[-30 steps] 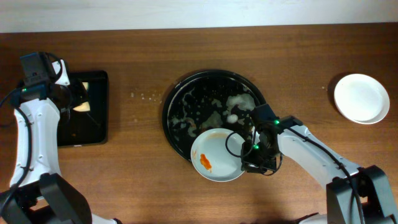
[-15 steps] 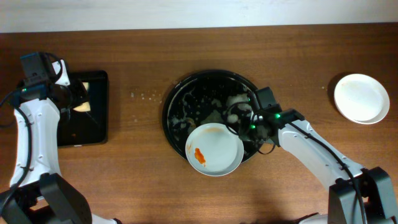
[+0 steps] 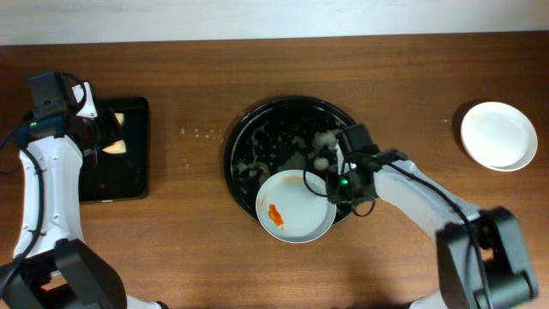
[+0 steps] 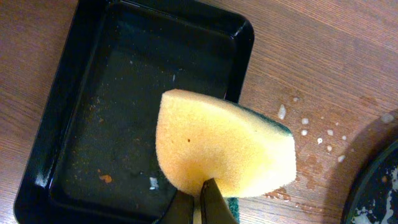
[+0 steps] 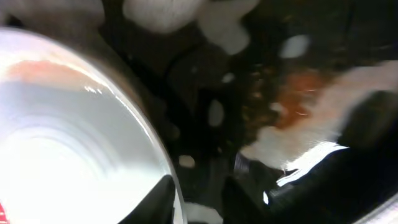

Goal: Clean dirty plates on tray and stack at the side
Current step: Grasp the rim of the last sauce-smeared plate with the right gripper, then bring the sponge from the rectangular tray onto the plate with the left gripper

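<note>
Left gripper [image 4: 198, 200] pinched on yellow sponge [image 4: 224, 146] over rectangular black tray [image 4: 118, 93]. Right gripper [image 5: 199, 199] narrow, straddling rim of sauce-smeared plate [image 3: 296, 210]; grip unclear. Plate overhangs front edge of round tray [image 3: 236, 142]. Clean plate [image 3: 498, 136] far right

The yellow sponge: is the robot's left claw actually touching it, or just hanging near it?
Touching. The left wrist view shows the left gripper pinched shut on the lower edge of the yellow sponge.

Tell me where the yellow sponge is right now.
In the left wrist view, the sponge is pinched in the left tool, above the small black rectangular tray at the table's left.
</note>
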`<state>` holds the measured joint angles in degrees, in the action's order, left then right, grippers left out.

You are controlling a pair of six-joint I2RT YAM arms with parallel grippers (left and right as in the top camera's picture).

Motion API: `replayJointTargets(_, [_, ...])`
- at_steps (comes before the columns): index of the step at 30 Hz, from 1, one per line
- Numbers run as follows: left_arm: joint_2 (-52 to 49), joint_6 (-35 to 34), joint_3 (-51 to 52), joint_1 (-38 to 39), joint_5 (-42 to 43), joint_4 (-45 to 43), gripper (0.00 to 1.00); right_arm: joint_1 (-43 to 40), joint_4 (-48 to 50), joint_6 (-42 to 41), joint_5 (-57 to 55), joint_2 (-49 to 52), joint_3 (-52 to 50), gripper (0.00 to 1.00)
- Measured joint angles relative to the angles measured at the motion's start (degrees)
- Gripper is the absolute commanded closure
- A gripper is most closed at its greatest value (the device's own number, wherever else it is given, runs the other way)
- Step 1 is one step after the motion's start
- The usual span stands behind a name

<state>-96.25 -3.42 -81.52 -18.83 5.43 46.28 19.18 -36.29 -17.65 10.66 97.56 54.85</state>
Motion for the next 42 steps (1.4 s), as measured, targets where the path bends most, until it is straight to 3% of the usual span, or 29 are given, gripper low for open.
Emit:
replayJointTargets(3, [0.0,0.0,0.0,0.0,0.0,0.0,1.0,0.3,0.9,1.5,1.4,1.9,-0.1,0.96])
replayJointTargets(13, [0.0,0.0,0.0,0.0,0.4,0.2,1.0,-1.6,4.7,1.8,-0.1,1.5,2.3,0.96])
replayJointTargets(19, [0.0,0.0,0.0,0.0,1.8,0.5,1.0,-2.9,7.8,-3.0,-5.6,1.5,2.9,0.96])
replayJointTargets(27, [0.0,0.9,0.0,1.2,12.3,1.2,1.0,-2.9,7.8,-4.5,-6.9,1.5,2.9,0.96])
replayJointTargets(34, [0.0,-0.1,0.0,13.1,20.7,1.5,1.0,-2.9,7.6,-4.6,-7.1,1.5,2.9,0.96])
replayJointTargets(42, [-0.4,-10.8,7.0,28.2,21.9,-6.0,1.0,-2.9,5.0,-4.4,-9.7,1.4,4.7,0.96])
